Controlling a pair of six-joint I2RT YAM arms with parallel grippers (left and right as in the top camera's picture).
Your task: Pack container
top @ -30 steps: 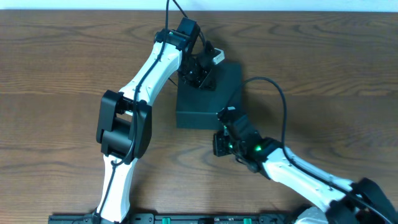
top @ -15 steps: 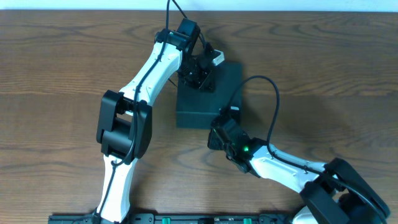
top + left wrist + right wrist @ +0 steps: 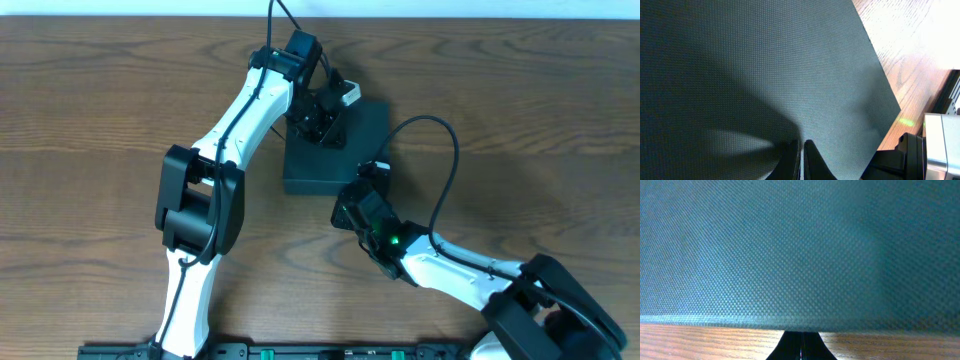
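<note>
The container is a dark teal-green box, shut, at the middle of the table. My left gripper is over its far left part, fingers shut and empty just above the lid. In the left wrist view the lid fills the frame with the shut fingertips over it. My right gripper is at the box's near side. In the right wrist view its shut fingertips meet the lower edge of the box wall at table level. No snack packs are in view.
The wooden table lies all around the box. The right arm's black cable loops to the right of the box. A black rail runs along the table's near edge.
My right gripper has moved in against the container's near side. The left arm has stayed on top of the lid.
</note>
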